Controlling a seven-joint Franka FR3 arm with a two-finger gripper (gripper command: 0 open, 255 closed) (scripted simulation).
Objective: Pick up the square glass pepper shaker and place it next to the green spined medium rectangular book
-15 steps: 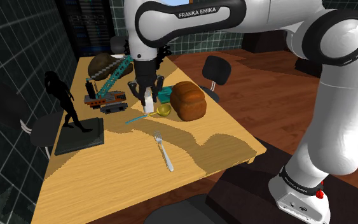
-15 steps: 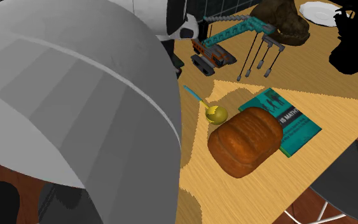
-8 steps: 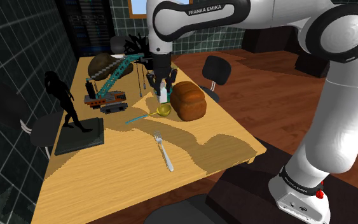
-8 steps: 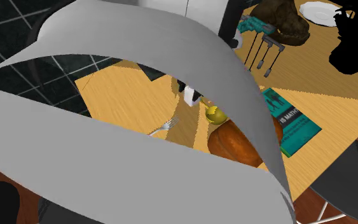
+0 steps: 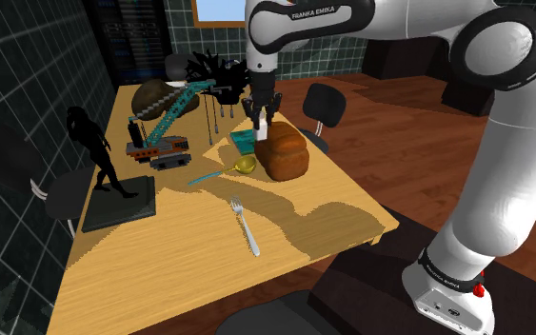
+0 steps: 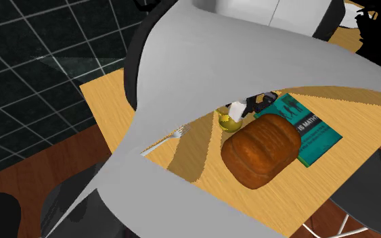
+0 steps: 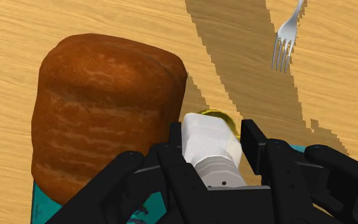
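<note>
My gripper is shut on the pepper shaker, a small white square bottle hanging above the table. In the wrist view the shaker sits clasped between both black fingers, right beside a brown bread loaf. The teal-covered book lies flat under and behind the loaf; a strip of the book shows just beside the held shaker. In the second exterior view the shaker shows against the yellow spoon's bowl, just left of the book, and the arm hides much of the table.
A yellow spoon lies just below the gripper and a fork lies nearer the table's front. A toy crane, a black figurine on a dark base and a brown lump stand toward the shoulder view's left.
The gripper has carried the shaker toward the shoulder view's right and farther back, from over the spoon to beside the bread loaf and near the book's edge.
</note>
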